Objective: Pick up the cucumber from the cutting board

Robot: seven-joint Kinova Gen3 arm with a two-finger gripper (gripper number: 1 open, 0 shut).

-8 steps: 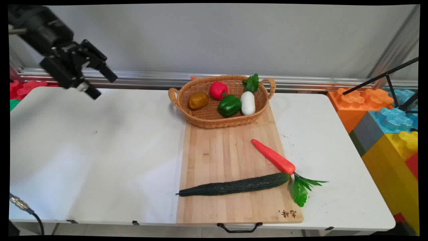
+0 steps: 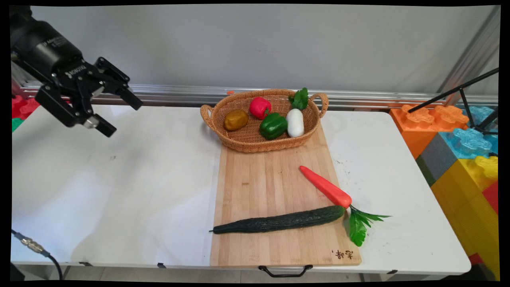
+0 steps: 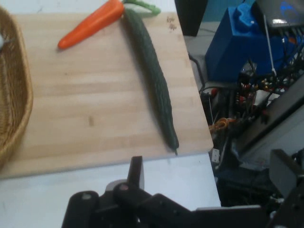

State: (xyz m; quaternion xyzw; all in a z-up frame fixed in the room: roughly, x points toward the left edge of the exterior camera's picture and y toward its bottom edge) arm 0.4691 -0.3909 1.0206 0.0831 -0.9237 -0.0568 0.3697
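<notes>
A black two-finger gripper (image 2: pixel 119 115) hangs in the upper left of the frame, raised above the far left corner of a white table (image 2: pixel 119 191), its fingers spread wide apart and holding nothing. One fingertip (image 2: pixel 133 101) points toward the wall rail, the other (image 2: pixel 104 128) sits lower, over bare tabletop. Nothing lies close beneath it; the nearest object is a wicker basket (image 2: pixel 249 145), well apart to its right.

The basket stands at the far end of a wooden cutting board (image 2: pixel 263 175) that runs from the middle of the frame down to the bottom edge, where a black handle (image 2: pixel 285 272) juts out. Inside the basket lie a brown potato (image 2: pixel 236 119), a red pepper (image 2: pixel 259 107), a green pepper (image 2: pixel 273 125) and a white radish (image 2: pixel 295 122) topped with green leaves (image 2: pixel 300 99).

Lower on the board, a long dark cucumber (image 2: pixel 279 221) lies nearly crosswise, its thin end reaching just past the board's left edge. An orange carrot (image 2: pixel 326 187) slants down to the right, its thick end just beside the cucumber's right tip, its green leaves (image 2: pixel 358 224) spilling onto the table.

From the hand camera, the cucumber (image 3: pixel 152 71) runs down the centre of the frame and the carrot (image 3: pixel 90 23) lies at the top, with the basket's rim (image 3: pixel 21 99) at the left edge.

Large coloured toy blocks (image 2: pixel 462 147) stack up at the right of the frame
</notes>
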